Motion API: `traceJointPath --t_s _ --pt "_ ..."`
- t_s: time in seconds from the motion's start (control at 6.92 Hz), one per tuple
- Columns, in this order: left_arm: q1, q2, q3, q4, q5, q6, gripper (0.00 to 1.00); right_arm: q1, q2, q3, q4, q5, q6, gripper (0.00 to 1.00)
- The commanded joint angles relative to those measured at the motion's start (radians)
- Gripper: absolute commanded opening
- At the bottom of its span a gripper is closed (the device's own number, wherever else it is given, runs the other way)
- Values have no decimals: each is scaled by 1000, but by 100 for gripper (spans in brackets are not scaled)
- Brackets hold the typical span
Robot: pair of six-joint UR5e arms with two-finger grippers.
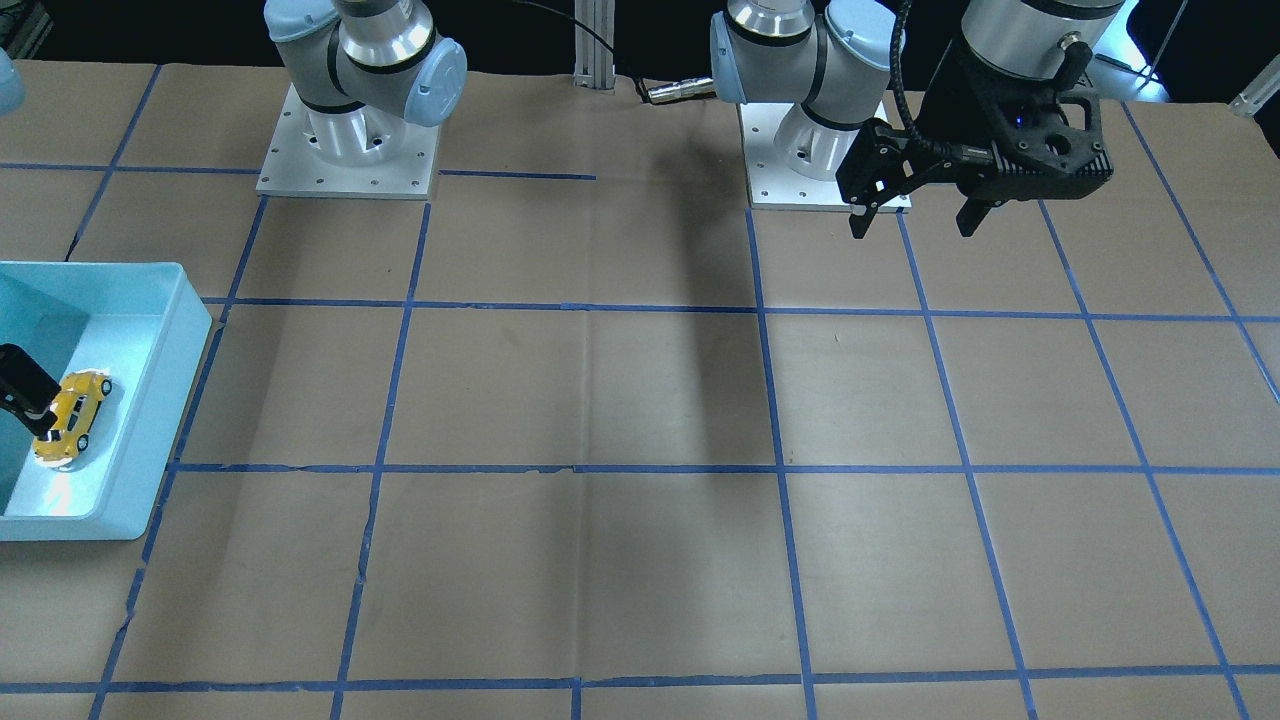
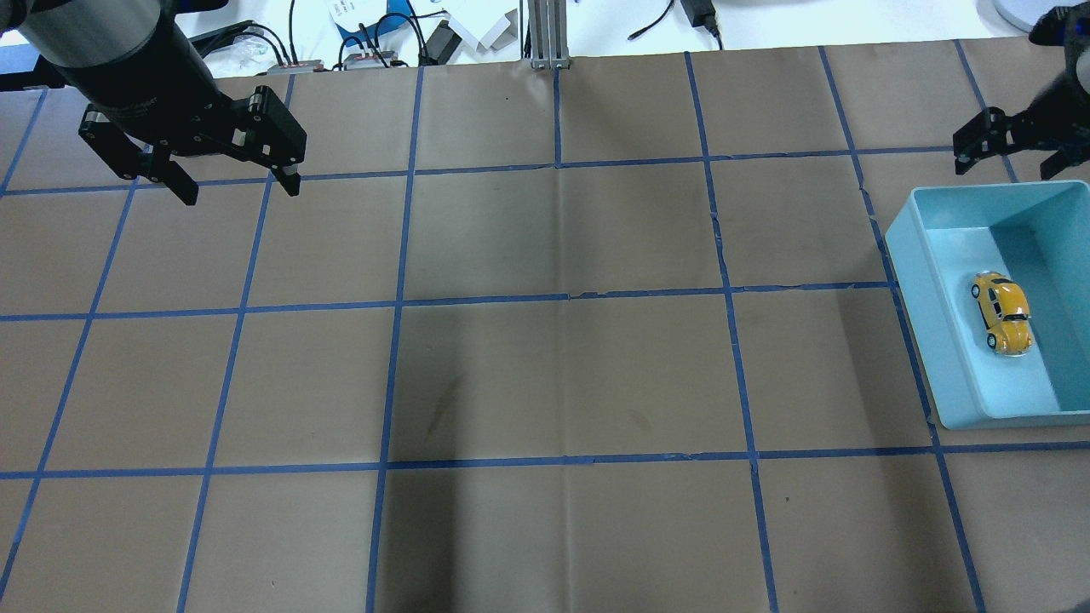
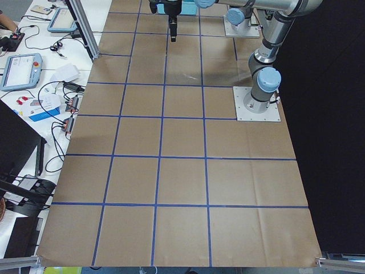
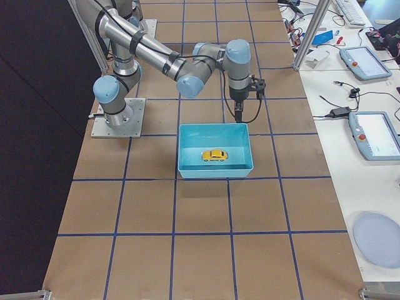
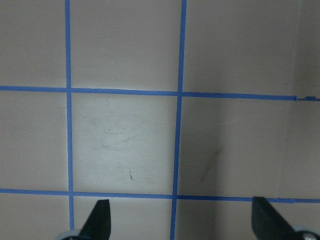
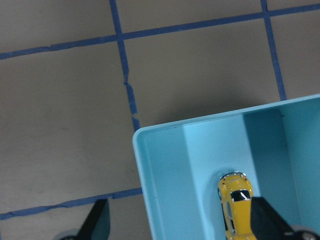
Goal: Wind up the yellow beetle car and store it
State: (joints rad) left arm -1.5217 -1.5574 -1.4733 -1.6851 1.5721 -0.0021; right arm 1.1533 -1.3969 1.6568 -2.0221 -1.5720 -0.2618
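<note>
Since the glossy yellow beetle car (image 2: 1002, 312) rests inside the light-blue plastic bin (image 2: 924, 281), I judge it stored; right gripper (image 2: 1006, 164) hangs above the rim, fingers spread, empty (left gripper (image 2: 240, 191) likewise, well apart).

At the robot's right end of the brown paper-covered table (image 2: 553, 383) with its blue tape grid: an open rectangular light-blue plastic bin (image 2: 924, 298). Inside it, on the floor, clear of the walls and lengthwise along the bin: the small glossy yellow beetle car (image 2: 1002, 313). Raised over the bin, apart from the car: the black two-finger right gripper (image 2: 1005, 169). Over the table's opposite, left half, well apart from the bin: the black two-finger left gripper (image 2: 240, 193).
</note>
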Motion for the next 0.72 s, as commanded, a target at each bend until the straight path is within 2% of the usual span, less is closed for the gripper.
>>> traceJointPath --t_s 0.0,0.14,0.29,0.43,0.58 --pt "0 0 1 -1 0 1 100 193 -28 -188 203 -45 231 100" --pt "0 -3 1 4 -1 1 100 292 -18 -295 336 -110 353 100" --pt "0 -4 1 1 -1 1 100 389 -23 -357 386 -105 378 100" --pt "-2 -3 -1 -4 -3 1 100 472 -25 -368 388 -32 485 100" --pt "-2 0 -2 -14 -1 1 100 505 -39 -359 391 4 504 100"
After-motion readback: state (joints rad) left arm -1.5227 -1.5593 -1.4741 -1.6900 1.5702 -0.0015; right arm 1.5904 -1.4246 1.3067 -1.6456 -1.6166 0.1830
